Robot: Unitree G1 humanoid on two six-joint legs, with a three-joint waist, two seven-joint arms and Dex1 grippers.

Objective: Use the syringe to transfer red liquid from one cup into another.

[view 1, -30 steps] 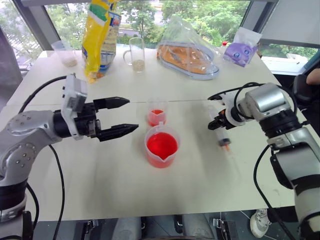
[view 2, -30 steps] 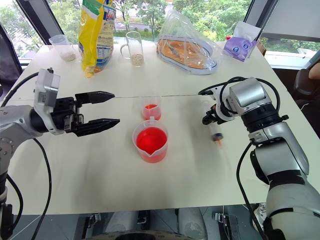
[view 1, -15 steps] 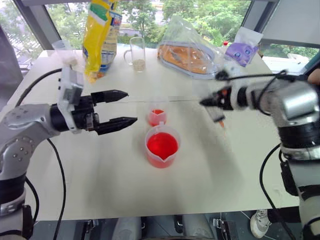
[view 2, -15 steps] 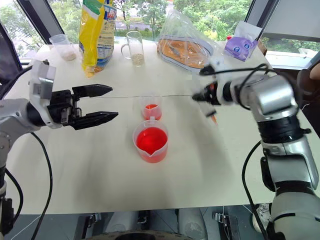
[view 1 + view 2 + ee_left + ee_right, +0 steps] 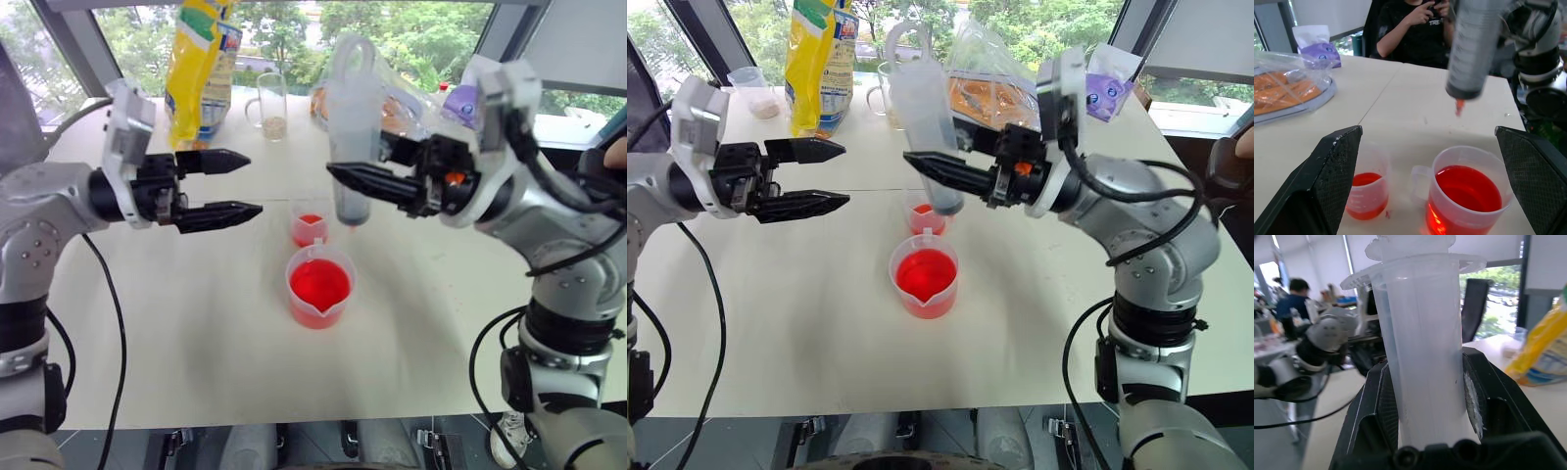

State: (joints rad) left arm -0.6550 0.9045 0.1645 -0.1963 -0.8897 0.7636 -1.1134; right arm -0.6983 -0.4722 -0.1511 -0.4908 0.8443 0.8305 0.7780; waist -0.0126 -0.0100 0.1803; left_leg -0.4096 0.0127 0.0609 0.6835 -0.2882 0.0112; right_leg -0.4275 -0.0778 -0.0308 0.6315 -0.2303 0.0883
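My right gripper (image 5: 343, 174) is shut on the syringe (image 5: 353, 127), which it holds upright with the ring-ended plunger on top. The orange-red tip hangs in the air just above and beside the two cups. The barrel looks empty in the right wrist view, where the syringe (image 5: 1425, 347) sits between the black fingers. The wide spouted beaker (image 5: 318, 287) holds plenty of red liquid (image 5: 1466, 188). Behind it, the smaller cup (image 5: 307, 227) holds a little. My left gripper (image 5: 250, 183) is open, raised to the left of the cups and pointing at them.
At the back of the white table (image 5: 196, 333) stand a yellow bag (image 5: 196, 69), a glass mug with grains (image 5: 266, 103), a clear bag of orange food (image 5: 377, 108), a purple pouch (image 5: 460, 103) and a small cup (image 5: 752, 90). A person (image 5: 1415, 24) sits beyond the table.
My right gripper swung up and to the left with the syringe, turning it from lying near the table to upright over the cups. The left gripper rose a little.
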